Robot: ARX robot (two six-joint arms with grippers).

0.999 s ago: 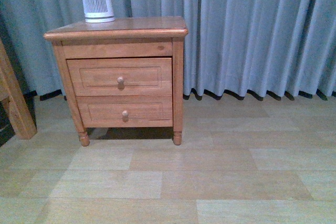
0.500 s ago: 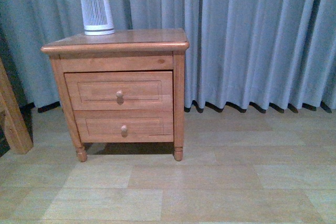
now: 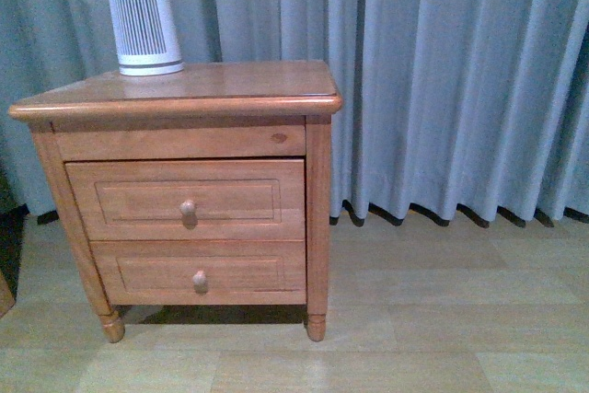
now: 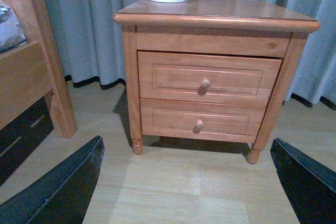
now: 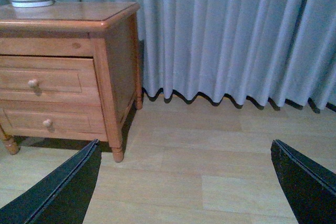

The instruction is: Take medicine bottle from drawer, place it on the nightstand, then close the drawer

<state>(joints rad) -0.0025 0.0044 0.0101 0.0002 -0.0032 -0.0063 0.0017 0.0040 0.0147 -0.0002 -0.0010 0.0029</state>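
1. Bottle nowhere visible in any view; most likely shut away inside, so nothing to reach for yet.
2. Nightstand [image 3: 175, 106] across left half of front view, backed by curtain [image 3: 442, 80]. Approach square to its face and keep clear of the front post at frame centre.
3. Drawer [image 3: 248, 200], left of centre in front view, fully closed and flush with its frame. Opening it judged the step in hand. Pull straight outward, never sideways, to avoid binding, and stop short of pulling it right out.
4. Lower drawer [image 3: 138, 273] directly beneath, also closed. Take care not to mistake its handle for the upper one.
5. Cylinder [image 3: 143, 23] upright at upper left, on the back of the top. Leave it alone and keep the bare wood beside it for the later set-down.
6. Left gripper [image 4: 185, 140] spread wide, empty, well apart from the furniture, facing both drawer fronts. Seemingly the better lined up for the pull.
7. Right gripper [image 5: 185, 142] likewise spread wide and empty, aimed mostly at curtain and floor, cabinet at left of its view.
8. Knob [image 3: 188, 210], small and round at mid-panel. Centre the fingers on it, close behind its head rather than on the dome, and grip firmly before drawing back.
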